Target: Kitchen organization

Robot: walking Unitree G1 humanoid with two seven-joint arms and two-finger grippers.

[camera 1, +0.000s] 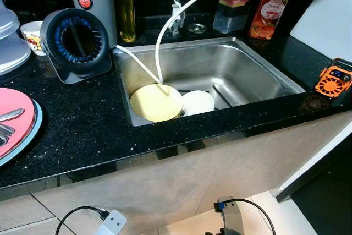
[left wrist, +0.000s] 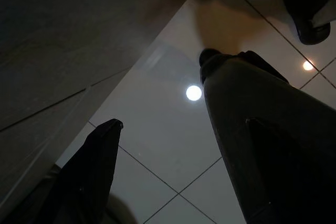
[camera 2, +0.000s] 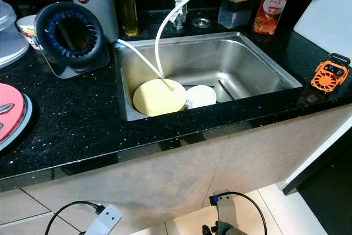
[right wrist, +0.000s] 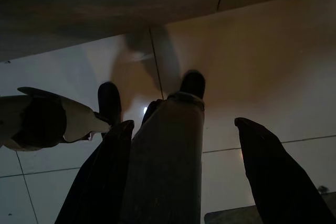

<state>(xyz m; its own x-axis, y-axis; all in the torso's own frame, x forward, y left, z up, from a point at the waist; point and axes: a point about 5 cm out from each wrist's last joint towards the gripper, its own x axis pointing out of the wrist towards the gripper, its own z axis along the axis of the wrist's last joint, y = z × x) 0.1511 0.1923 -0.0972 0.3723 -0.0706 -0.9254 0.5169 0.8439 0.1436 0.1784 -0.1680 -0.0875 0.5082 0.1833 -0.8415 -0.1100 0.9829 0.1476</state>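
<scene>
From the left eye view, a steel sink (camera 1: 258, 64) is sunk in a black speckled tabletop (camera 1: 82, 130), and in its near left corner lie a yellow plate (camera 1: 155, 102) and, just beside it to the right and partly under it, a white plate (camera 1: 199, 102); a white hose (camera 1: 181, 9) curves down from the tap to the yellow plate's far edge. A round black appliance (camera 1: 75, 39) stands left of the sink, a pink plate (camera 1: 19, 116) lies at the far left, and an orange gadget (camera 1: 333, 78) sits at the right edge. The right eye view gives the same layout, with a soap bottle (camera 2: 270, 5) behind the sink. In the left wrist view the left pincer (left wrist: 173, 145) hangs low over floor tiles (left wrist: 157, 129), fingers spread wide and empty. In the right wrist view the right pincer (right wrist: 184, 150) likewise hangs over the floor, fingers wide and empty, with a person's leg (right wrist: 165, 156) between them. The plates lie well above and forward of both pincers, left of the sink's centre, so the left arm seems the nearer one to lift first.
</scene>
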